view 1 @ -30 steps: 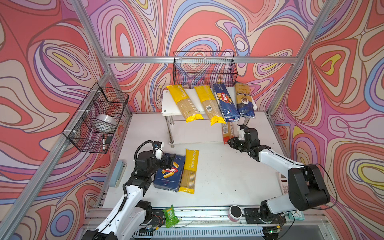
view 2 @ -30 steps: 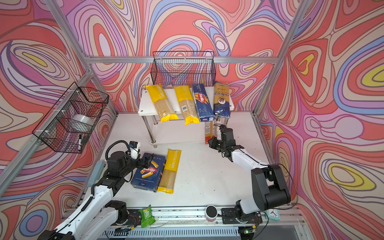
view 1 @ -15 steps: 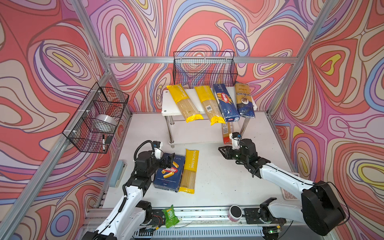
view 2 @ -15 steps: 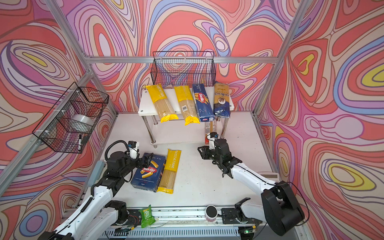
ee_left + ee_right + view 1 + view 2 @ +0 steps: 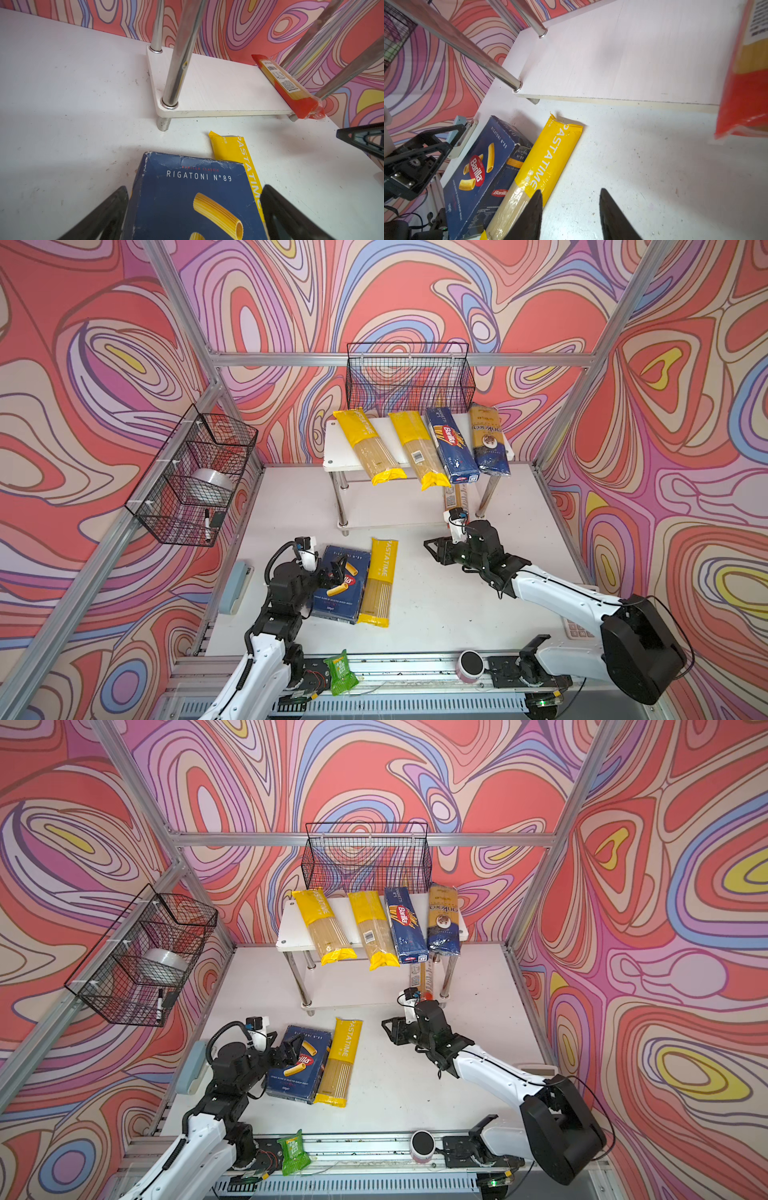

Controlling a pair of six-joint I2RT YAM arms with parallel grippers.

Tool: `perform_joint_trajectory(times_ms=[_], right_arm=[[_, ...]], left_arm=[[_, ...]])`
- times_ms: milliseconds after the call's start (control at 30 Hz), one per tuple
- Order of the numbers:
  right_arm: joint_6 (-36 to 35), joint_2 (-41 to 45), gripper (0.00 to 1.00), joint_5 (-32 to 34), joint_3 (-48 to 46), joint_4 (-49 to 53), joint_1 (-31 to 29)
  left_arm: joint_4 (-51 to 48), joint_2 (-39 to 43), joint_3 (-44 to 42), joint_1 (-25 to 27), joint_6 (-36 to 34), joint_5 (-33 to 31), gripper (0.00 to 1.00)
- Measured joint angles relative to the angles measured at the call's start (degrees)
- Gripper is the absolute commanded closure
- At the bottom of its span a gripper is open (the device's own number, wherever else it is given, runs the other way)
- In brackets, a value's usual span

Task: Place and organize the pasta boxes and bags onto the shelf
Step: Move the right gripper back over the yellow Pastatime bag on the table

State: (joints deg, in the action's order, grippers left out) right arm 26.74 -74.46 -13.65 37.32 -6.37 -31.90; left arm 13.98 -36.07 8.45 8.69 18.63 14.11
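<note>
Just changed: the right gripper [image 5: 432, 549] has backed off the red-ended bag [image 5: 455, 497], its jaws now parted on nothing.
Red-ended bag: lies on the lower board of the shelf [image 5: 332, 450], at its right end.
Left gripper [image 5: 192, 199]: jaws wide over the rigatoni box [image 5: 340, 593], no grip evident.
On the table [image 5: 436, 614]: that box and one yellow-ended bag [image 5: 380, 580], side by side.
Meaning: five packs shelved, two to go; the right arm looks bound for the yellow-ended bag.

Bare lower board [image 5: 395, 514] between chrome legs [image 5: 339, 499], red-ended bag [image 5: 455, 495] blocking its right end
</note>
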Motion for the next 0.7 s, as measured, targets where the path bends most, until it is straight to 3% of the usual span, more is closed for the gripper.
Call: perform_joint_trajectory(times_ms=[167,367,700], right_arm=[[0.9,-3.7,0.42,0.7,1.6,0.0,-3.4],[1.0,-9.4,0.35,2.6,5.1,0.8,-8.8],[1.9,-15.0,0.27,5.3,9.2,4.0,-11.2]], left_arm=[[5.5,0.1,-7.2,0.0,3.0,-2.1,0.0],[8.8,-0.9,-7.7,0.0,4.4,-4.0,0.0],[11.7,-13.8,-3.5,0.0,4.3,-1.6,0.0]])
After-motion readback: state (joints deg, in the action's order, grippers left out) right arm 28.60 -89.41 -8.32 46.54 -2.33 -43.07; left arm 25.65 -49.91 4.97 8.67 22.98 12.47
